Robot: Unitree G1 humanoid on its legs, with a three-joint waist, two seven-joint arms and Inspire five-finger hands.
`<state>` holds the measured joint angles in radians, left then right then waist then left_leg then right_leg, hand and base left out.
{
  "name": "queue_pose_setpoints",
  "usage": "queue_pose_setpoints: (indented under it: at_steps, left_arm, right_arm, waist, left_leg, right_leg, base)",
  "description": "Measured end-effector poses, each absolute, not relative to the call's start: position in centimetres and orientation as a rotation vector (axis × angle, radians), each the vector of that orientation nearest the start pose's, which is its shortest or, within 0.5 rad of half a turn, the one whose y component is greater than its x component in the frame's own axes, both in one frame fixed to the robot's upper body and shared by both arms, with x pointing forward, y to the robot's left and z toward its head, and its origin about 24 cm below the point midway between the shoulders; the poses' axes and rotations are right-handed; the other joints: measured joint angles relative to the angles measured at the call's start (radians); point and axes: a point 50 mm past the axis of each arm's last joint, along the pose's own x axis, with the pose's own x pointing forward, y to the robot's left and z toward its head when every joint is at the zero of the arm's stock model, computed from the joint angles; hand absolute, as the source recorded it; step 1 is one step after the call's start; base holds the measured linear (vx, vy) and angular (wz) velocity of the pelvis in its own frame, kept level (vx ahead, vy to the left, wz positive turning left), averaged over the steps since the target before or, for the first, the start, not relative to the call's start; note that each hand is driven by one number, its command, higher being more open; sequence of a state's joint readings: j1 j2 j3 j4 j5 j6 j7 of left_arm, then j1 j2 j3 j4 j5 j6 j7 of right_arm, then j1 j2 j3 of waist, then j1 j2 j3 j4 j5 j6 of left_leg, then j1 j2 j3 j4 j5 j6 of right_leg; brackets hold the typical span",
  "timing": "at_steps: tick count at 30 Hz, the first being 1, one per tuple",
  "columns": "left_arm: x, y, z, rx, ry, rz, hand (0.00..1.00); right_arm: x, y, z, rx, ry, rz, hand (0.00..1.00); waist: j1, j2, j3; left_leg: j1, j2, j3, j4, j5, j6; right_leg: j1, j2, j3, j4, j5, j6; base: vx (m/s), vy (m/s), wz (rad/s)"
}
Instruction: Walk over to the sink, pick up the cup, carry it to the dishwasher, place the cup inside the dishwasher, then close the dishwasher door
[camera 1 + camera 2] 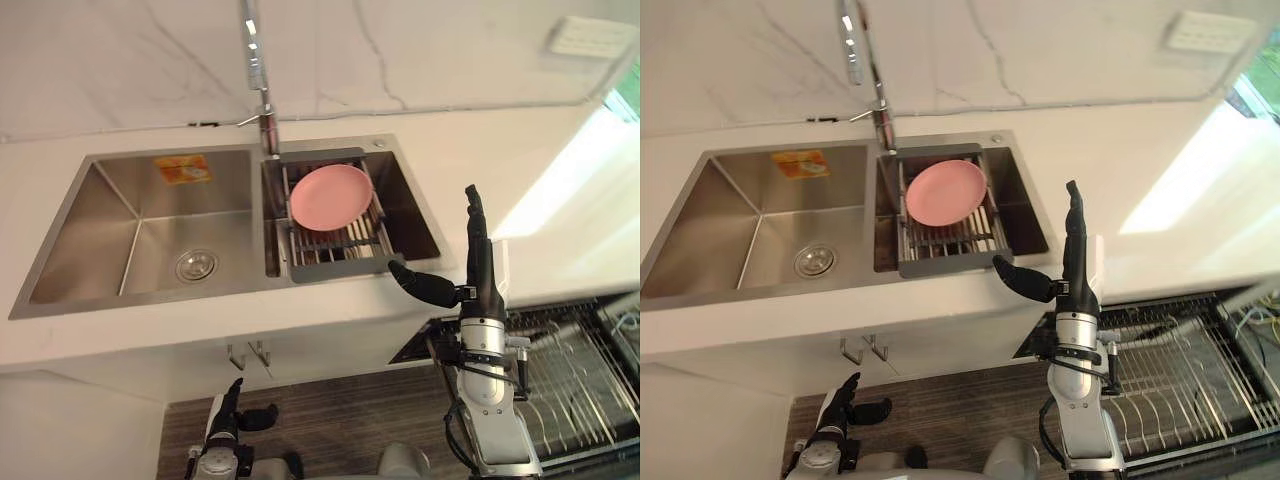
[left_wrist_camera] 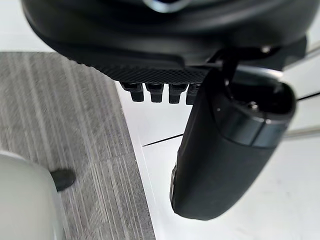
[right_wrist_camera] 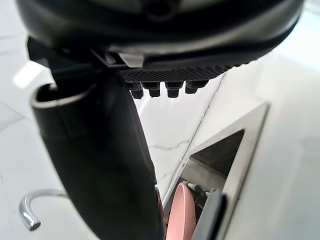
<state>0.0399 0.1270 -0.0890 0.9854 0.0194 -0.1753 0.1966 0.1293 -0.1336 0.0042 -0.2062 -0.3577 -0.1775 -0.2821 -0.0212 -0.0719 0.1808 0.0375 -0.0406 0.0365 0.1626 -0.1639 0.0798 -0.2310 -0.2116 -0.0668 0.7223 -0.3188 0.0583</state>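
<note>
With the right robot hand [image 1: 478, 262] spread wide and empty at centre right by the worktop [image 1: 330, 322] edge, and no cup to be seen beside its fingers, we would grasp nothing by closing it now above the dishwasher rack [image 1: 580, 380].

Both head views look steeply down from above on the sink [image 1: 140, 230] and the white desk [image 1: 500, 170] around it, sharing the pink plate [image 1: 331, 196], the tap [image 1: 258, 70] and the dishwasher rack [image 1: 570, 370]. The right wrist view looks from very close along the right hand [image 3: 100, 165] toward that same plate and tap. The left wrist view looks past the left hand [image 2: 225, 150] at the floor [image 2: 60, 115].
</note>
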Motion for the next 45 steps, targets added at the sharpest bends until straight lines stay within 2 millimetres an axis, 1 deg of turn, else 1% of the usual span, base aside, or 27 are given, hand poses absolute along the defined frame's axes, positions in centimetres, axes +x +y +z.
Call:
queue_pose_setpoints:
  at_steps: [1, 2, 3, 4, 5, 6, 7, 8, 10, 11, 12, 13, 14, 15, 16, 17, 19, 22, 27, 30, 32, 33, 40, 45]
  left_arm:
    - [13.8, 19.3, -14.0, 0.250, 0.835, 0.147, 1.00]
    - [13.7, 19.3, -14.1, 0.249, 0.840, 0.148, 1.00]
    - [13.5, 19.4, -14.1, 0.252, 0.844, 0.147, 1.00]
    - [13.4, 19.7, -14.2, 0.259, 0.856, 0.148, 1.00]
    - [12.8, 19.3, -14.6, 0.244, 0.887, 0.154, 1.00]
    - [12.4, 19.1, -14.8, 0.237, 0.900, 0.155, 1.00]
    - [12.0, 18.8, -14.9, 0.214, 0.914, 0.170, 1.00]
    - [11.9, 18.8, -15.0, 0.207, 0.917, 0.179, 1.00]
    - [11.9, 18.9, -15.0, 0.207, 0.919, 0.174, 1.00]
    - [11.8, 18.9, -15.0, 0.211, 0.921, 0.166, 1.00]
    - [11.8, 18.9, -15.0, 0.214, 0.922, 0.161, 1.00]
    - [11.8, 19.0, -15.0, 0.220, 0.923, 0.144, 1.00]
    - [11.6, 18.9, -15.2, 0.206, 0.948, 0.105, 1.00]
    - [11.6, 18.6, -15.2, 0.208, 0.950, 0.088, 1.00]
    - [11.7, 18.1, -15.2, 0.213, 0.944, 0.060, 1.00]
    - [11.9, 18.0, -15.1, 0.228, 0.932, 0.037, 1.00]
    - [12.1, 18.2, -15.0, 0.249, 0.924, 0.027, 1.00]
    - [12.0, 18.3, -15.1, 0.251, 0.925, 0.032, 1.00]
    - [12.0, 18.5, -15.0, 0.265, 0.916, 0.068, 1.00]
    - [11.9, 18.6, -15.0, 0.267, 0.919, 0.076, 1.00]
    - [11.9, 18.5, -15.0, 0.266, 0.919, 0.075, 1.00]
    - [11.9, 18.2, -15.1, 0.264, 0.920, 0.079, 1.00]
    - [11.8, 18.3, -15.1, 0.261, 0.922, 0.082, 1.00]
    - [11.3, 18.6, -15.2, 0.222, 0.935, 0.128, 1.00]
  right_arm:
    - [22.4, -18.0, 8.4, -0.462, -0.321, -0.248, 1.00]
    - [22.4, -18.2, 8.4, -0.478, -0.321, -0.237, 1.00]
    - [22.3, -18.2, 8.4, -0.482, -0.320, -0.233, 1.00]
    - [22.2, -18.4, 8.5, -0.496, -0.326, -0.233, 1.00]
    - [22.1, -18.7, 8.5, -0.520, -0.319, -0.224, 1.00]
    - [22.1, -18.9, 8.5, -0.533, -0.321, -0.217, 1.00]
    - [21.8, -19.2, 8.6, -0.556, -0.319, -0.218, 1.00]
    - [21.5, -19.6, 8.5, -0.564, -0.312, -0.231, 1.00]
    - [21.4, -20.2, 8.5, -0.573, -0.302, -0.244, 1.00]
    - [21.2, -20.3, 8.4, -0.577, -0.293, -0.243, 1.00]
    - [21.0, -20.4, 8.3, -0.579, -0.285, -0.242, 1.00]
    - [20.8, -20.4, 8.0, -0.579, -0.272, -0.241, 1.00]
    - [20.7, -20.4, 8.0, -0.575, -0.270, -0.243, 1.00]
    - [20.8, -20.5, 8.1, -0.576, -0.273, -0.246, 1.00]
    - [20.8, -20.5, 8.0, -0.571, -0.268, -0.249, 1.00]
    - [20.8, -20.2, 7.9, -0.561, -0.263, -0.233, 1.00]
    - [20.8, -19.9, 7.9, -0.556, -0.267, -0.211, 1.00]
    - [20.7, -19.8, 7.9, -0.560, -0.276, -0.204, 1.00]
    - [20.4, -19.9, 7.6, -0.569, -0.262, -0.204, 1.00]
    - [20.3, -20.0, 7.5, -0.571, -0.257, -0.205, 1.00]
    - [20.2, -20.0, 7.4, -0.572, -0.249, -0.205, 1.00]
    - [20.2, -20.1, 7.0, -0.573, -0.233, -0.202, 1.00]
    - [20.2, -20.0, 7.0, -0.570, -0.232, -0.202, 1.00]
    - [20.2, -19.5, 6.7, -0.542, -0.215, -0.208, 1.00]
  waist:
    - [0.000, 0.002, 0.001]
    - [0.001, 0.002, 0.002]
    - [0.002, -0.005, -0.003]
    - [-0.005, -0.003, -0.006]
    - [-0.002, 0.028, -0.026]
    - [0.002, 0.040, -0.032]
    - [0.003, 0.060, -0.044]
    - [0.003, 0.062, -0.045]
    - [-0.001, 0.062, -0.045]
    - [-0.007, 0.062, -0.045]
    - [-0.007, 0.061, -0.045]
    - [-0.008, 0.050, -0.041]
    - [-0.021, 0.046, -0.042]
    - [-0.028, 0.053, -0.045]
    - [-0.024, 0.068, -0.056]
    - [-0.022, 0.058, -0.054]
    - [-0.022, 0.038, -0.055]
    - [-0.023, 0.033, -0.058]
    - [-0.023, 0.040, -0.054]
    - [-0.024, 0.044, -0.052]
    - [-0.024, 0.048, -0.050]
    - [-0.022, 0.066, -0.056]
    - [-0.022, 0.066, -0.056]
    - [-0.023, 0.066, -0.056]
  left_leg:
    - [0.004, 0.008, -0.009, 0.003, 0.001, -0.003]
    - [0.014, 0.020, -0.016, 0.018, -0.003, -0.024]
    - [0.017, 0.015, -0.018, 0.034, -0.013, -0.041]
    - [0.030, 0.015, -0.016, 0.064, -0.045, -0.073]
    - [0.024, 0.046, -0.001, 0.079, -0.047, -0.073]
    - [0.022, 0.061, 0.003, 0.082, -0.047, -0.074]
    - [0.017, 0.080, 0.003, 0.075, -0.046, -0.077]
    - [0.023, 0.088, 0.004, 0.053, -0.036, -0.089]
    - [0.035, 0.097, 0.004, 0.031, -0.028, -0.096]
    - [0.049, 0.095, 0.004, 0.034, -0.023, -0.103]
    - [0.054, 0.092, 0.003, 0.046, -0.022, -0.106]
    - [0.041, 0.079, 0.000, 0.101, -0.027, -0.110]
    - [0.044, 0.068, 0.004, 0.058, -0.050, -0.109]
    - [0.054, 0.071, 0.004, -0.017, -0.018, -0.118]
    - [0.066, 0.079, 0.007, -0.082, 0.044, -0.112]
    - [0.064, 0.072, 0.006, -0.084, 0.056, -0.112]
    - [0.065, 0.062, 0.006, -0.083, 0.056, -0.112]
    - [0.072, 0.060, 0.007, -0.081, 0.056, -0.111]
    - [0.064, 0.077, 0.003, -0.107, 0.056, -0.109]
    - [0.059, 0.088, 0.003, -0.113, 0.056, -0.110]
    - [0.058, 0.096, 0.003, -0.123, 0.058, -0.113]
    - [0.062, 0.124, 0.002, -0.147, 0.081, -0.138]
    - [0.066, 0.125, 0.007, -0.147, 0.081, -0.138]
    - [0.089, 0.129, 0.042, -0.148, 0.081, -0.138]
  right_leg:
    - [-0.018, 0.027, 0.028, -0.029, 0.000, 0.001]
    - [-0.033, 0.071, 0.070, -0.132, 0.015, 0.016]
    - [-0.024, 0.077, 0.072, -0.227, 0.081, 0.012]
    - [-0.005, 0.073, 0.060, -0.277, 0.183, 0.014]
    - [0.026, 0.097, 0.047, -0.322, 0.189, 0.005]
    - [0.042, 0.109, 0.045, -0.352, 0.194, -0.001]
    - [0.057, 0.128, 0.034, -0.396, 0.208, -0.008]
    - [0.062, 0.138, 0.031, -0.413, 0.211, -0.012]
    - [0.077, 0.148, 0.029, -0.444, 0.219, -0.015]
    - [0.104, 0.147, 0.030, -0.467, 0.225, -0.012]
    - [0.121, 0.143, 0.031, -0.480, 0.228, -0.011]
    - [0.159, 0.122, 0.032, -0.505, 0.235, -0.006]
    - [0.180, 0.105, 0.029, -0.521, 0.242, 0.005]
    - [0.183, 0.106, 0.025, -0.527, 0.246, 0.010]
    - [0.189, 0.114, 0.030, -0.547, 0.252, 0.020]
    - [0.201, 0.111, 0.032, -0.579, 0.281, 0.028]
    - [0.223, 0.102, 0.036, -0.623, 0.301, 0.034]
    - [0.248, 0.102, 0.038, -0.664, 0.327, 0.037]
    - [0.250, 0.123, 0.036, -0.712, 0.368, 0.026]
    - [0.252, 0.130, 0.035, -0.729, 0.377, 0.024]
    - [0.253, 0.138, 0.033, -0.745, 0.387, 0.017]
    - [0.266, 0.168, 0.017, -0.781, 0.403, -0.003]
    - [0.266, 0.167, 0.023, -0.781, 0.403, -0.003]
    - [0.282, 0.169, 0.035, -0.780, 0.403, -0.003]
  base:
    - [0.24, -0.115, 0.65]
    - [0.19, -0.110, 0.51]
    - [0.24, -0.130, 0.65]
    - [0.31, -0.099, 0.47]
    - [0.32, -0.095, 0.31]
    - [0.31, -0.083, 0.01]
    - [0.22, -0.082, -0.04]
    - [0.19, -0.074, -0.01]
    - [0.14, -0.039, -0.04]
    - [0.12, 0.000, -0.04]
    - [0.10, 0.044, 0.00]
    - [0.05, 0.072, 0.10]
    - [0.03, 0.074, 0.17]
    - [0.00, 0.097, 0.11]
    - [-0.02, 0.099, 0.03]
    - [-0.06, 0.119, -0.04]
    - [-0.08, 0.070, -0.02]
    - [-0.10, 0.027, -0.04]
    - [-0.09, -0.041, -0.01]
    - [-0.06, -0.042, -0.03]
    - [-0.02, -0.034, -0.01]
    - [0.00, 0.000, 0.00]
    - [0.00, 0.000, -0.02]
    - [-0.02, 0.002, -0.11]
